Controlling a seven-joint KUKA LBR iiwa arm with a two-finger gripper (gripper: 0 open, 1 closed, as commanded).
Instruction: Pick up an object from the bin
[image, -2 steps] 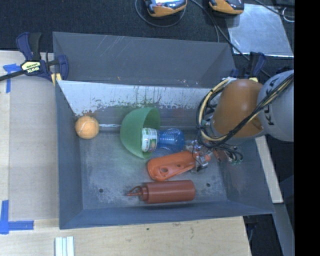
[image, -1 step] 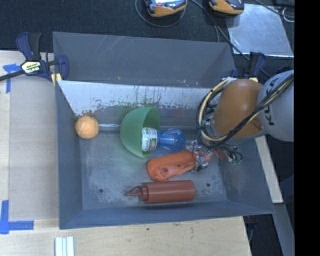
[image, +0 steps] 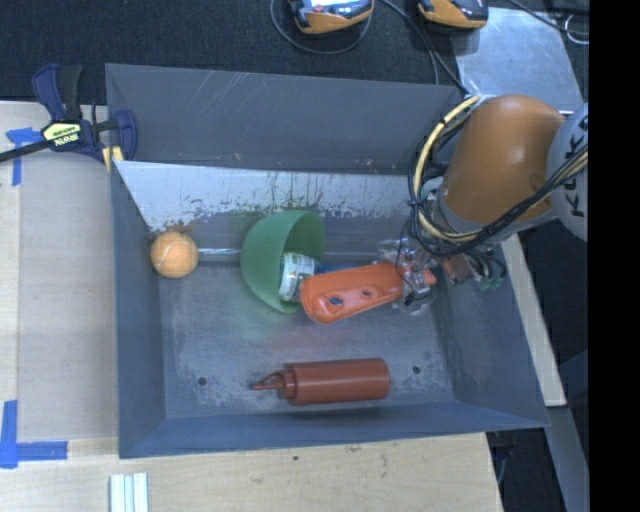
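- Hanging at the right end of the orange flat piece, centre right of the frame, is the end effector; whether it is spread or pinching cannot be told
- A grip so near one end might let the long piece tilt and slip out
- Its left end lies against the green bowl; lifting could drag or roll that bowl

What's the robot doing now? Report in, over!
Tool at right end of orange holed piece, mid-bin. Tipped green bowl at its left end. Brown squeeze bottle, orange ball lie apart.
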